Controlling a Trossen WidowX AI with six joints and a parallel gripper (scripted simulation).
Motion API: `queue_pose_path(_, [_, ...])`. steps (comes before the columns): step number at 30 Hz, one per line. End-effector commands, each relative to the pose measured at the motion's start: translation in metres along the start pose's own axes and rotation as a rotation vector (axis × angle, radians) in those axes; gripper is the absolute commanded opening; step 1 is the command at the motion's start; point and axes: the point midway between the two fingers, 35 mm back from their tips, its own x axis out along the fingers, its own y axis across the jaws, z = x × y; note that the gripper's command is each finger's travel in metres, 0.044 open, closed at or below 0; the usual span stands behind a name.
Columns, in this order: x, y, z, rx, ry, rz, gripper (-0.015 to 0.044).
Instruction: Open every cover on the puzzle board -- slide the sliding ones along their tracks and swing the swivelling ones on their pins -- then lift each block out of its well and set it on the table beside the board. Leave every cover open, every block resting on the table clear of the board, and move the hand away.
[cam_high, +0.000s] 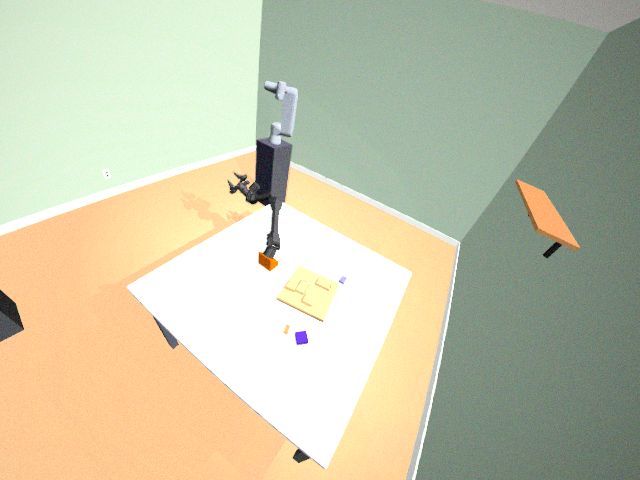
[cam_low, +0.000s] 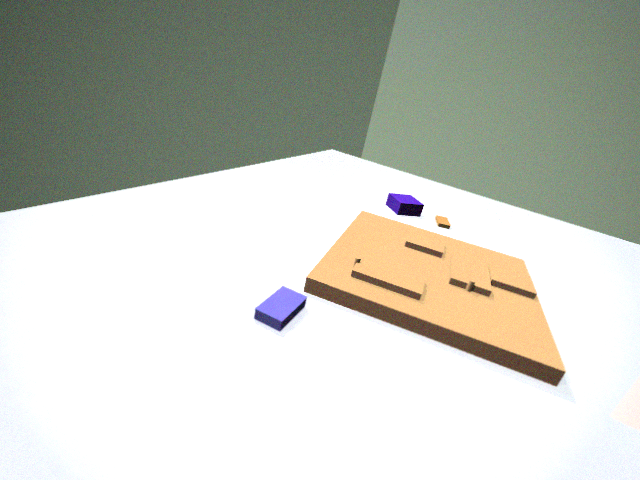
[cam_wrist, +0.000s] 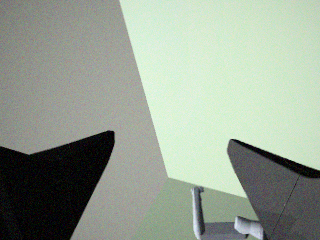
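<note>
A: What is the biggest thing here?

B: The white table (cam_high: 217, 304). It stands on an orange floor, in the corner of green walls. On the table lies the tan puzzle board (cam_high: 315, 304), flat, toward the far right part of the top.

A: And the arm?

B: The dark arm (cam_high: 273, 222) rises from an orange base (cam_high: 267, 262) on the table, near the board's far left corner. It goes up to a dark box (cam_high: 272, 170), and the gripper (cam_high: 233, 183) points away to the left, over the floor, well apart from the board.

A: Is the gripper open?

B: Yes, the fingers stand wide apart, almost at their full width, and nothing is between them. In the wrist view they frame only walls and a grey stand (cam_wrist: 200, 215).

A: How do the covers look?

B: In the exterior view I see dark edges and steps on the board (cam_low: 439, 310), but I cannot tell which cover is open.

A: Where are the blocks?

B: Three lie on the table, off the board. The light purple block (cam_low: 279, 307) is just beside one corner. The dark purple block (cam_low: 404, 203) is near the opposite side, and the small orange block (cam_low: 443, 221) lies close to it, apart from the board.
</note>
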Motion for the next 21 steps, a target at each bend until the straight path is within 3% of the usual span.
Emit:
queue_pose_path(1, [0.000,0.000,0.000,0.000,0.000,0.000,0.0374])
queue_pose_path(15, [-0.015,-0.010,0.015,-0.035,-0.009,-0.062,0.0006])
queue_pose_path(21, [-0.030,-0.011,0.039,-0.069,-0.058,-0.090,0.0000])
